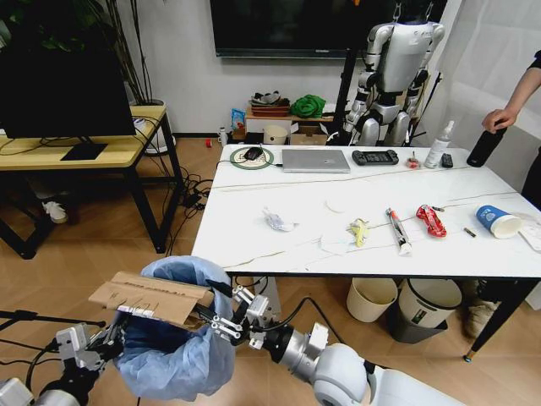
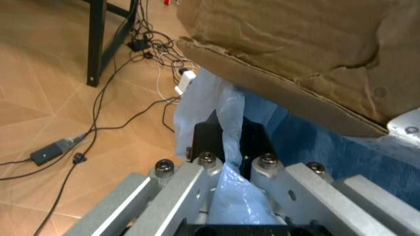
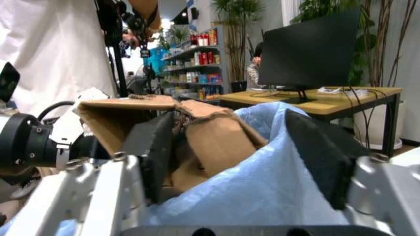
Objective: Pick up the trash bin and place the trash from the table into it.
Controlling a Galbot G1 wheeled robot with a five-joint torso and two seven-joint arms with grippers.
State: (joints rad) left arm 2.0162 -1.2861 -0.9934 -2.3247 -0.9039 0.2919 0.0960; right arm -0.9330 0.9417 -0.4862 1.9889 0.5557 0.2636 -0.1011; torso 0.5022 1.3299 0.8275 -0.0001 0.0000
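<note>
Below the desk [image 1: 254, 245] edge, your left end effector [image 2: 229, 142] pinched the trash bin [image 1: 173, 351] liner while your right end effector [image 1: 221, 317] stood open at the cardboard box [image 1: 152, 298].

White marble-veined table [image 1: 254, 228], far edge: round green-rimmed disc [image 1: 251, 156], closed laptop [image 1: 315, 161], black controller [image 1: 374, 156], spray bottle [image 1: 438, 145]; nearer: crumpled white wrapper [image 1: 278, 222], yellow scrap [image 1: 360, 230], white tube [image 1: 398, 231], red wrapper [image 1: 431, 220], blue paper cup [image 1: 497, 221] on its side at right.
</note>
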